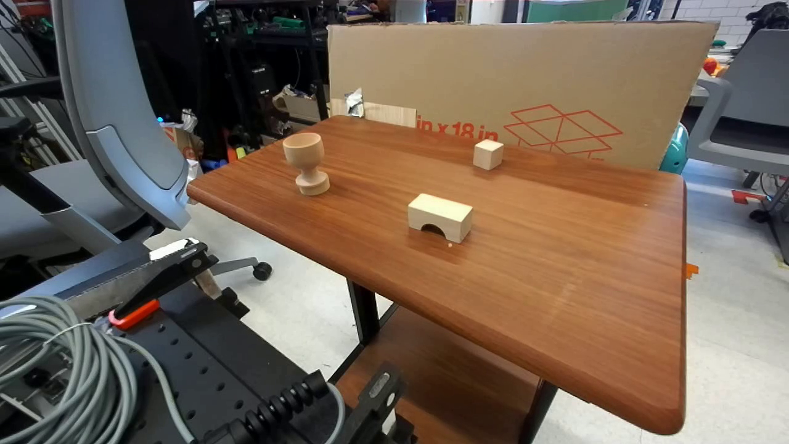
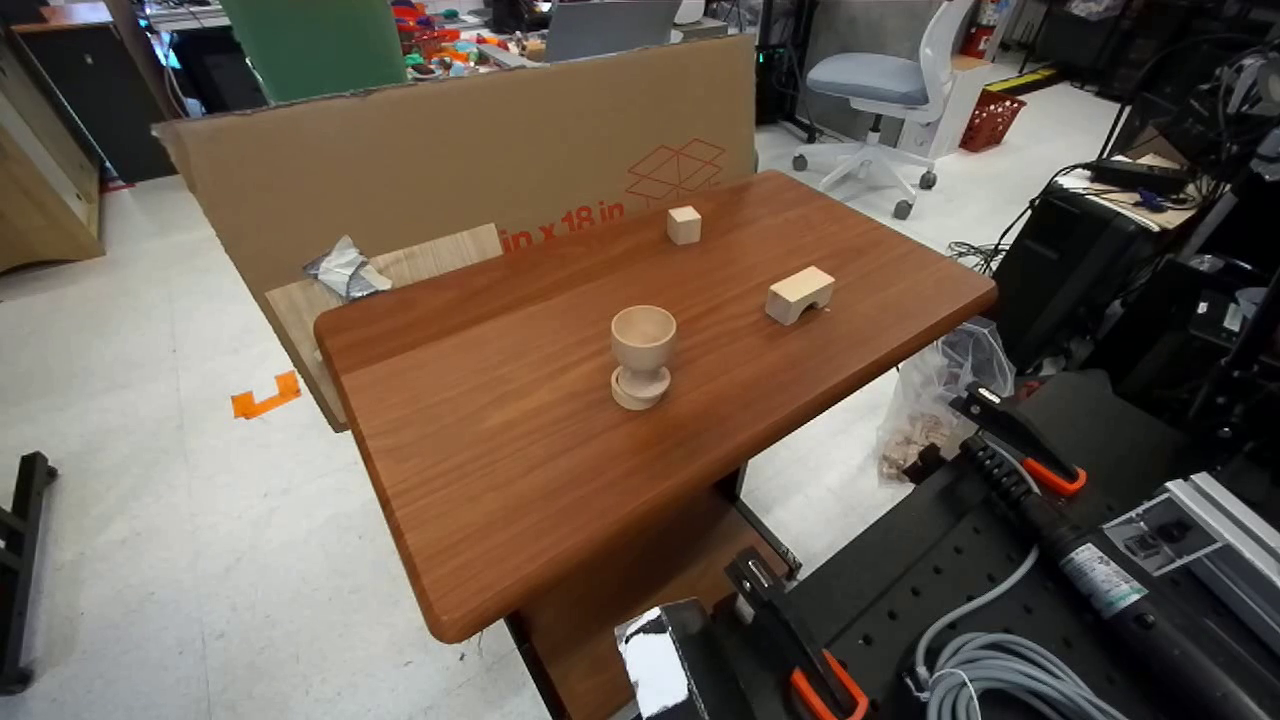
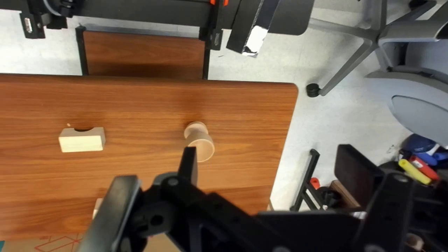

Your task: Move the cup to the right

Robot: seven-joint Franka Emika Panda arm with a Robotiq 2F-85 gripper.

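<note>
A small light-wood goblet-shaped cup [image 1: 305, 159] is what I must move. It stands in the upper left part of the frame in an exterior view, on the red-brown wooden surface [image 1: 573, 265]. Under it there may be a flat round pale-wood ring [image 2: 630, 400], or that may be its foot; I can't tell. If it is a loose ring, the cup could wobble and tip when I grab it. I guess it is top-heavy too, so a bump up high could knock it over. In both exterior views, right leads to the pale wooden block with an arch cut in it [image 1: 441, 213], so I could hit that. In the wrist view, right goes to the surface's edge, so a mix-up could make the cup fall off.

My black two-fingered tool [image 3: 270, 159] is low in the wrist view, with its fingers [image 3: 355, 175] spread far apart. It holds nothing. One finger hides a bit of the cup there, but neither exterior view shows my tool, so I think we are not touching.
</note>
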